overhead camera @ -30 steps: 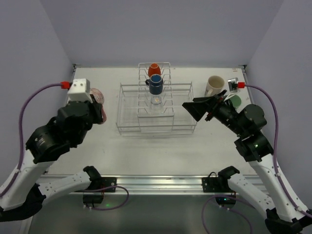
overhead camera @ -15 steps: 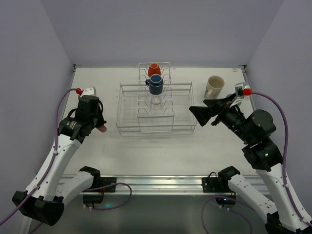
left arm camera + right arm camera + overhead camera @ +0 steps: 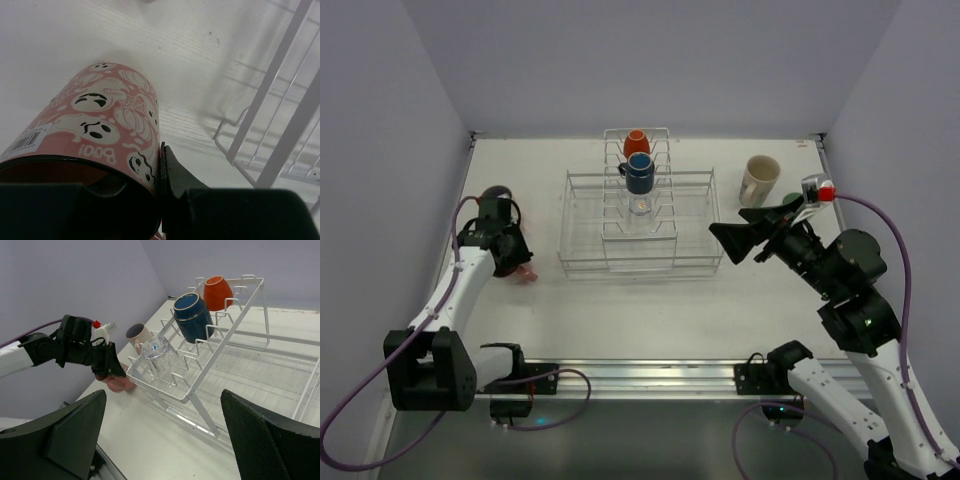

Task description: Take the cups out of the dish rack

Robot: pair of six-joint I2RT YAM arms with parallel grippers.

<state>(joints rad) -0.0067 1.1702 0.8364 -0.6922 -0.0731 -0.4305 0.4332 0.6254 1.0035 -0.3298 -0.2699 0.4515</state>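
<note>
So the left pincer (image 3: 518,258) is clenched on the pink tumbler (image 3: 107,117), one finger outside the rim wall and the other apparently down inside. The cup hangs low over the tabletop (image 3: 640,305) near the left edge, just beside the end of the dish rack (image 3: 582,262). Whether its base is actually touching down is hard to tell. The wrist view makes the tumbler look tilted, so letting go now could tip it and send it rolling off toward the left edge. Backing out carelessly could also clip the rack wire. The right pincer (image 3: 163,392) is spread wide and empty near the rack's right end. The blue mug (image 3: 639,172), orange mug (image 3: 636,142) and clear glass (image 3: 640,207) all sit on the tines. If a finger snags the wire, the whole rack could shift and shake them loose.
</note>
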